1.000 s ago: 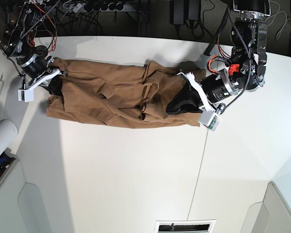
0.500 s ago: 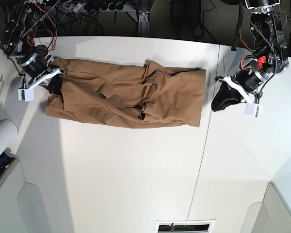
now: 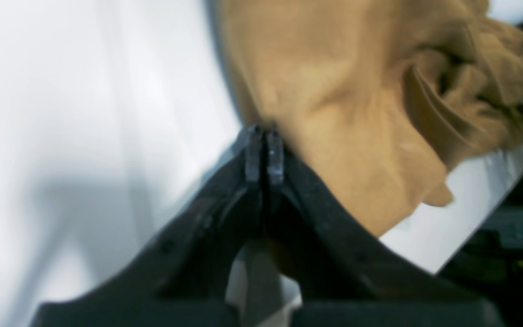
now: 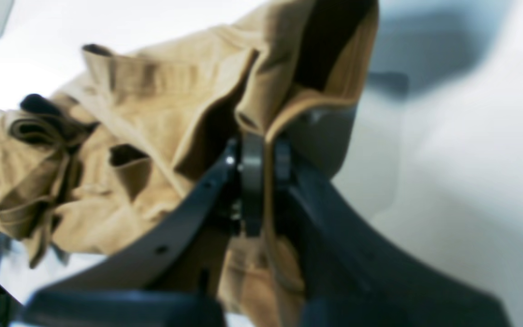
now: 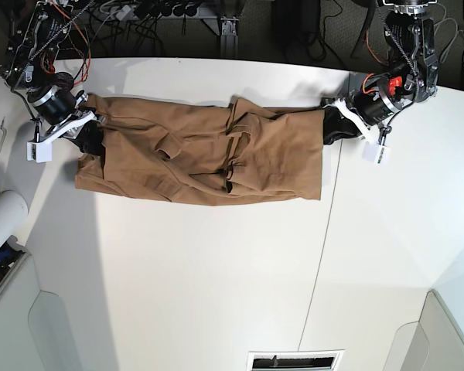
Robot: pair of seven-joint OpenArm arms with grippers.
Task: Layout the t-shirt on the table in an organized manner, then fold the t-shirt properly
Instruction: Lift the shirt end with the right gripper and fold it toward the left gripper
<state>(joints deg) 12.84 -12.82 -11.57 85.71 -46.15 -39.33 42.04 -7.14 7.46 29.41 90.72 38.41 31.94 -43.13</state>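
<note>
While pinched, t-shirt (image 5: 201, 158) across table (image 5: 216, 278).

The desk (image 5: 216, 278) is being lit evenly and brightly from above; both wrist views are being blurred, with soft shadows being cast.
</note>
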